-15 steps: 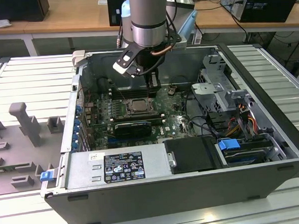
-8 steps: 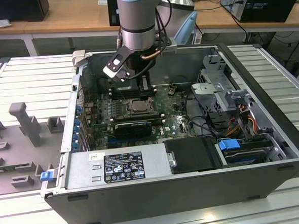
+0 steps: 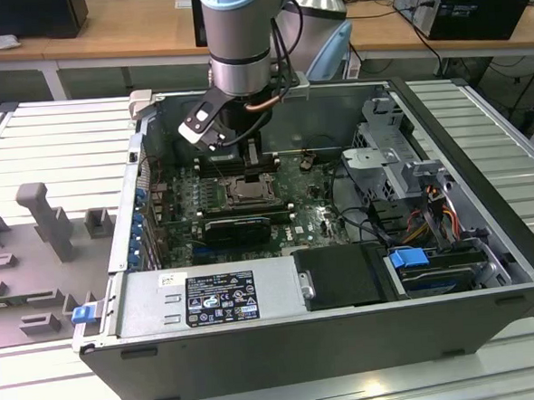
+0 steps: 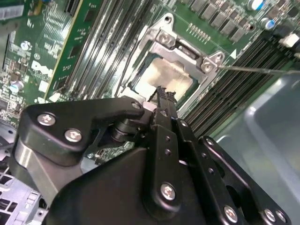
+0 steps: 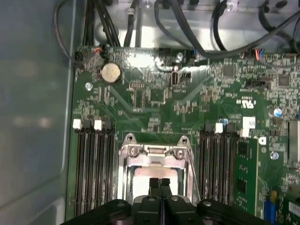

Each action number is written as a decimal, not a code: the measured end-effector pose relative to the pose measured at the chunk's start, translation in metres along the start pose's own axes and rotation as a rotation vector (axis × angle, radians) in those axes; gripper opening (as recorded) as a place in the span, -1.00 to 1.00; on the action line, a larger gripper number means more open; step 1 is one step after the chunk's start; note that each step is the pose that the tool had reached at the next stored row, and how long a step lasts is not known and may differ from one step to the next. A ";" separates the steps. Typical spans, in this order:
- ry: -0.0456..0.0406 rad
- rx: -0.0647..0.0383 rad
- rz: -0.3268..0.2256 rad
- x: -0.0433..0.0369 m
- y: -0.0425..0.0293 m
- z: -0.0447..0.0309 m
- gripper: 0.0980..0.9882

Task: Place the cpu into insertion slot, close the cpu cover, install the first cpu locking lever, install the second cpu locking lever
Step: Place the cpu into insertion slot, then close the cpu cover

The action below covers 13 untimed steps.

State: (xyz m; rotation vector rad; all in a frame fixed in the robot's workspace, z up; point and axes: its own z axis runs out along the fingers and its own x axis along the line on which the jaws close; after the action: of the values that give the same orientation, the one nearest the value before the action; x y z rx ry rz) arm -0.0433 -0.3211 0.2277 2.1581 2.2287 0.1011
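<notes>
Closure of the cpu cover (image 4: pixel 161 38) is judged to be the step in hand, or only just done. In both wrist views the cpu (image 4: pixel 172 75) is seen seated in the insertion slot (image 3: pixel 232 194). Its pale face shows through the cover's square cutout, and the frame appears to lie flat around it. The slot is set in the green motherboard (image 5: pixel 154 103) inside the open computer case (image 3: pixel 366 339), toward the far side and somewhat to the exterior view's left, between banks of memory slots (image 5: pixel 91 164).

The gripper (image 5: pixel 159 183) is poised directly over the cpu with its fingers pressed together and nothing pinched between them. Whether the tips are touching the chip cannot be told.

A thin wire locking lever (image 4: pixel 258 70) is seen standing out from the socket's corner, seemingly not yet latched. Latching is judged to call for a narrow tip set against the wire from the side, pressed down and tucked under its catch — without the cover being scraped.
</notes>
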 end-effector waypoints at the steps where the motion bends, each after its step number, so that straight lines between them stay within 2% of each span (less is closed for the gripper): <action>1: 0.0003 0.000 0.000 0.0001 -0.0016 -0.0001 -0.98; 7: 0.0036 0.000 0.000 0.0003 -0.0094 -0.0007 -0.98; 13: 0.0038 0.000 0.000 0.0004 -0.0096 -0.0055 -0.98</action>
State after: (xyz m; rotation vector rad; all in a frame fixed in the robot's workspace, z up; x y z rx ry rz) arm -0.0533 -0.3211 0.2325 2.1599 2.2304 0.1054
